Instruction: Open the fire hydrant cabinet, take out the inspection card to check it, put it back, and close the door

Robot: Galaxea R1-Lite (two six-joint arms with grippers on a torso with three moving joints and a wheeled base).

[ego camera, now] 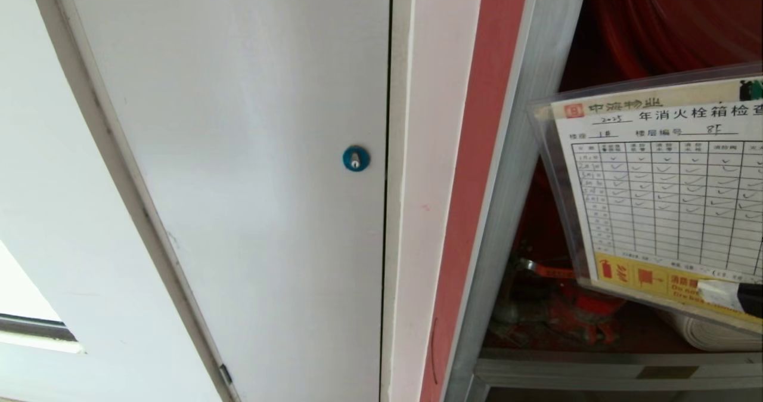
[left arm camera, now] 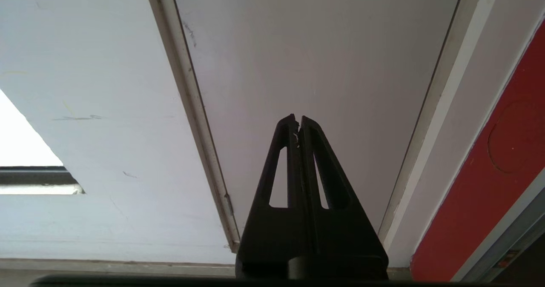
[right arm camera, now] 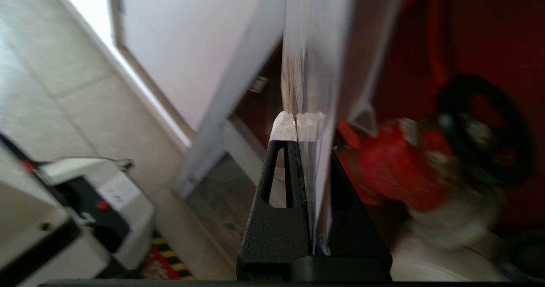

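The fire hydrant cabinet stands open at the right, showing its red inside, a red valve and a white rolled hose. The inspection card, a white ruled sheet with ticks in a clear sleeve, hangs tilted in front of the opening. My right gripper is shut on the card's lower edge. In the right wrist view the card runs edge-on out from the right gripper, with the valve beyond. My left gripper is shut on nothing, facing a white door. The door is in view.
A plain white door with a blue round lock fills the left of the head view, beside a white jamb and the cabinet's red edge. A black handwheel sits by the valve. My own base stands on the tiled floor.
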